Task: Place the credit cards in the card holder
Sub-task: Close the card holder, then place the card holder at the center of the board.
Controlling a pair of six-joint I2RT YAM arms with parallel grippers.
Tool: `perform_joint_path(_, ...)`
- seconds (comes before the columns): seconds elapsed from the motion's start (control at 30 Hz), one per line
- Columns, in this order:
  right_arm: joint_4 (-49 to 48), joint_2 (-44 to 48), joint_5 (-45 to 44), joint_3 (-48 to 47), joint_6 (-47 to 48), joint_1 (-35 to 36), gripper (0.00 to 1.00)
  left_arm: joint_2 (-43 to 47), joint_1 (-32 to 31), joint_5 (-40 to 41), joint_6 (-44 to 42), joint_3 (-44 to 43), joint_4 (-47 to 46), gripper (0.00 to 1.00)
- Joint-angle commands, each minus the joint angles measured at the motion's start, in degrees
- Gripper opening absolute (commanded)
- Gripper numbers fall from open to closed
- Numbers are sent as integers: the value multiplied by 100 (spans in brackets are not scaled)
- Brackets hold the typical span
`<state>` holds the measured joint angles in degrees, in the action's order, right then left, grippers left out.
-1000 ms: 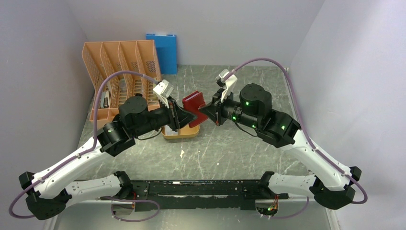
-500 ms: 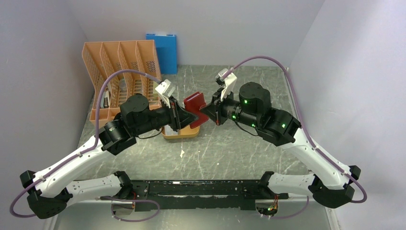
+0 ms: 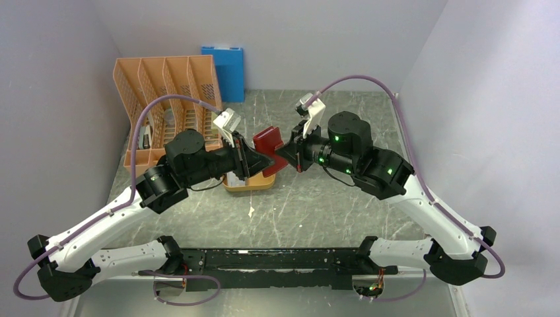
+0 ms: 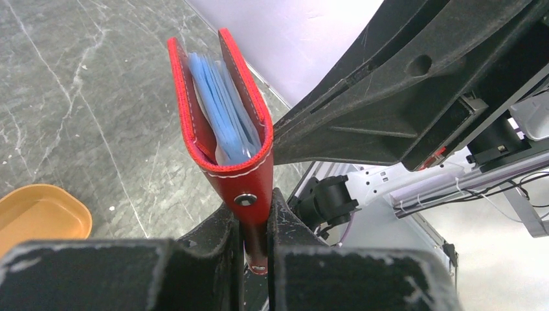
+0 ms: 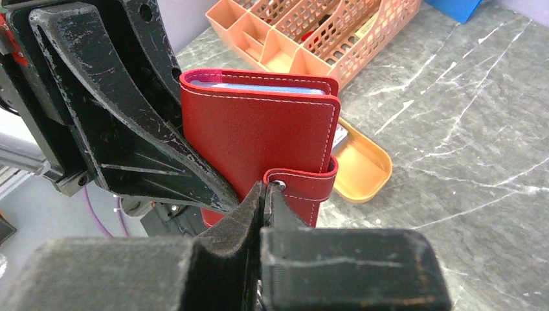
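Left gripper point(image 4: 254, 217) and right gripper point(image 5: 264, 192) each pinch the folded, white-stitched, grainy red card holder point(image 5: 259, 129).

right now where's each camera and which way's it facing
top external: above, behind, looking down at the table; both arms, left gripper and right gripper at the card holder
left wrist: left arm, facing the right arm; own fingers clamp the card holder's lower part
right wrist: right arm, facing the left arm; own shut fingers at the strap
wrist views share card holder, orange tray
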<state>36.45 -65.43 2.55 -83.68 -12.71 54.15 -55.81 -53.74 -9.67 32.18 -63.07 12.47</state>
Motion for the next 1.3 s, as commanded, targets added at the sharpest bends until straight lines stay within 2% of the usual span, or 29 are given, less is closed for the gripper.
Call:
perform_joint_path(0.0, -292, -718, 131, 185, -99, 117, 0, 87, -498, -2290, 429, -333, -2166, 5)
perform_joint_path(0.07, -252, -743, 113, 162, -95, 126, 0, 87, -505, -2236, 403, -337, -2106, 5)
perform_joint_path(0.17, -193, -590, -17, 185, -110, 127, 0, 110, -502, -1786, 67, -398, -1480, 5)
perform_joint_path(0.27, 11, -230, -92, 144, -80, 118, 46, 208, -501, -810, -411, -198, -629, 5)
perform_joint_path(0.3, 179, -100, -150, 103, -59, 115, 56, 243, -506, -285, -512, -60, -413, 5)
perform_joint_path(0.37, 443, 177, -245, 19, -16, 118, 68, 231, -501, 187, -657, 278, -72, 5)
perform_joint_path(0.4, 572, 312, -312, 0, 4, 117, 88, 187, -505, 243, -727, 471, -43, 5)
perform_joint_path(0.43, 678, 443, -436, -3, 25, 115, 94, 94, -506, 231, -742, 653, -36, 5)
perform_joint_path(0.53, 624, 955, -928, 236, 1, 116, 96, -409, -525, -289, -547, 1119, -346, 5)
perform_joint_path(0.63, 100, 1701, -1424, 768, -198, 118, 96, -980, -760, -600, -230, 1586, -1256, 5)
perform_joint_path(0.83, -286, 2303, -2098, 1547, -527, 122, 96, -2294, -962, -637, 95, 2014, -2360, 5)
perform_joint_path(0.97, -357, 2419, -2218, 1894, -830, 119, 96, -3020, -964, -198, 267, 2051, -2432, 7)
perform_joint_path(1.03, -318, 2404, -2267, 1979, -968, 116, 96, -3253, -955, 14, 353, 2060, -2353, 17)
perform_joint_path(1.17, -102, 2239, -2672, 1949, -1486, 121, 98, -3408, -955, 624, 469, 2114, -2052, 50)
perform_joint_path(1.27, 176, 2007, -3156, 1807, -1904, 117, 100, -3389, -956, 1037, 507, 2085, -1615, 69)
